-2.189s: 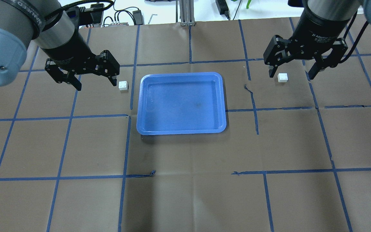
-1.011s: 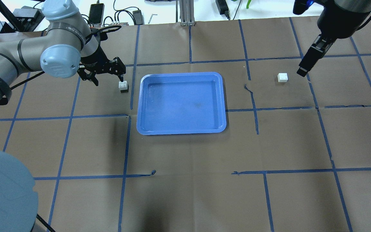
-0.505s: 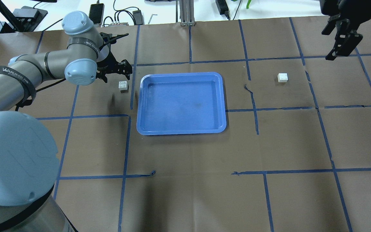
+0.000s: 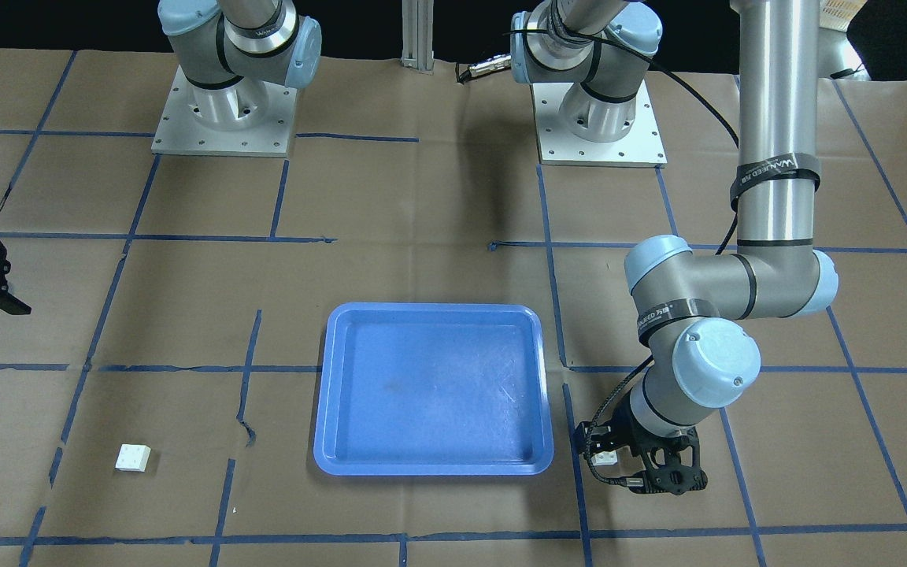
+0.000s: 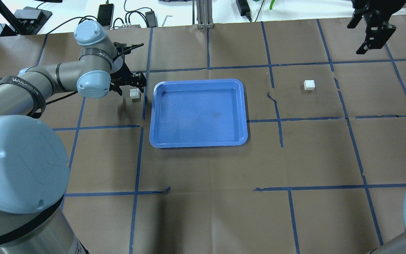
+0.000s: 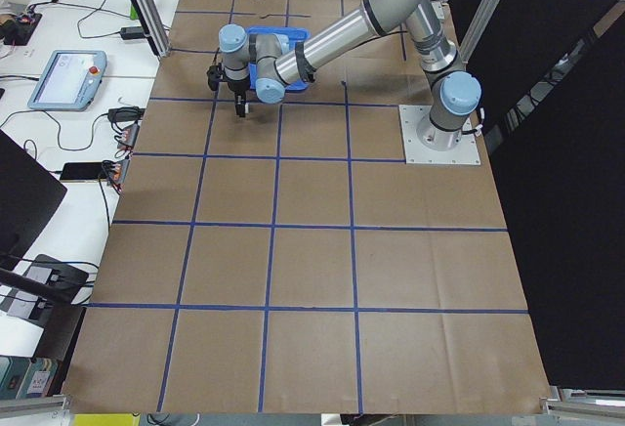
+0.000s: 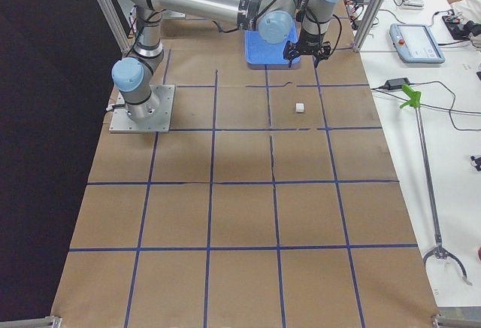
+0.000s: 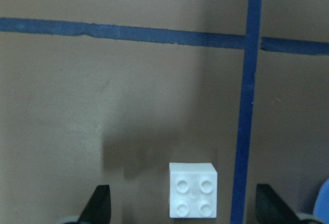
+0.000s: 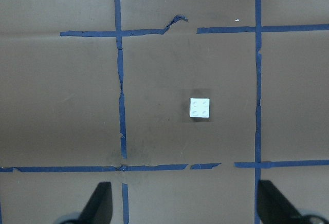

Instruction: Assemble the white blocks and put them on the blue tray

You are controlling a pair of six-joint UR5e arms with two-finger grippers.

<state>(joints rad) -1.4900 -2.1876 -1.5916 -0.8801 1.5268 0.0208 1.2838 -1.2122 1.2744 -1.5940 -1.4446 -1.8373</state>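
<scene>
Surface: brown paper-covered table (image 5: 203, 211), marked into squares with blue tape (image 5: 208, 67).
Tray: the blue tray (image 5: 198, 113) lies flat at the centre of the overhead view.
Block, frame left: the left white block (image 5: 134, 93) sits studs up on the table just beside the tray's upper left corner in the overhead view, apart from the rim.
Arm, frame left: the left gripper (image 5: 131, 87) is low over that block with its fingers spread wide. In its wrist view the block lies at the bottom of the frame between the two fingertips, touching neither.
Block, frame right: the right white block (image 5: 309, 84) sits studs up on the table, well apart from the tray, in the upper right part of the overhead view.
Arm, frame right: the right gripper (image 9: 185, 206) is in the upper right corner of the overhead view, high and well apart from its block, fingers spread wide and holding nothing.
Assembly: blocks not yet joined, one on each side of the tray.
</scene>
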